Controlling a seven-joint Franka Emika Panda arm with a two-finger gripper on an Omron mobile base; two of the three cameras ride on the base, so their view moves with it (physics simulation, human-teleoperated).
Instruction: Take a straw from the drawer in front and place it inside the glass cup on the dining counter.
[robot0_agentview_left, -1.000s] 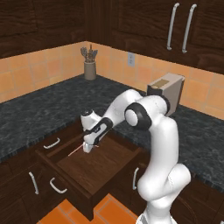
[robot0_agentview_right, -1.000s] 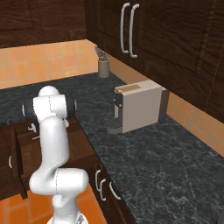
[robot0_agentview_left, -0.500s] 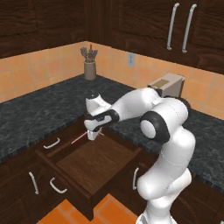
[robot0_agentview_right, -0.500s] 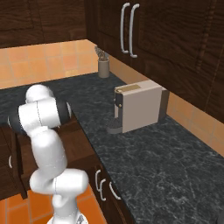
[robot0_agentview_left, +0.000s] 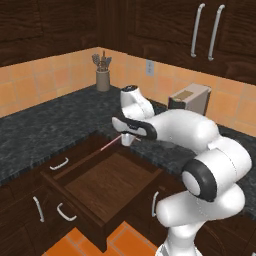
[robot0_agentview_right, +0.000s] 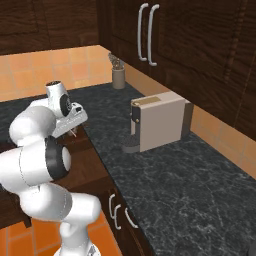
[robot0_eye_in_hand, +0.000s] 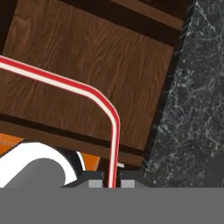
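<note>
My gripper (robot0_agentview_left: 125, 141) is shut on the straw (robot0_agentview_left: 109, 145), a thin pink-red stick that slants down and left from the fingers, above the back edge of the open drawer (robot0_agentview_left: 107, 186). In the hand view the straw (robot0_eye_in_hand: 114, 131) rises from between the closed fingertips (robot0_eye_in_hand: 97, 180), bends and runs off to the left over the drawer's brown wooden floor (robot0_eye_in_hand: 83, 52). From the right base view the gripper (robot0_agentview_right: 74, 131) hangs over the drawer (robot0_agentview_right: 85, 157) beside the worktop's edge. The glass cup and the dining counter are out of view.
Black speckled worktop (robot0_agentview_left: 45, 125) wraps around the drawer on the left and back. A beige coffee machine (robot0_agentview_right: 160, 122) stands on it to the right, and a utensil holder (robot0_agentview_left: 103, 77) sits in the corner. Wall cabinets (robot0_agentview_left: 205, 30) hang above. Orange floor (robot0_agentview_left: 70, 245) lies below.
The gripper has lifted the straw out of the drawer, moving up and to the right towards the worktop's edge. The arm's elbow has swung out to the side and lower.
</note>
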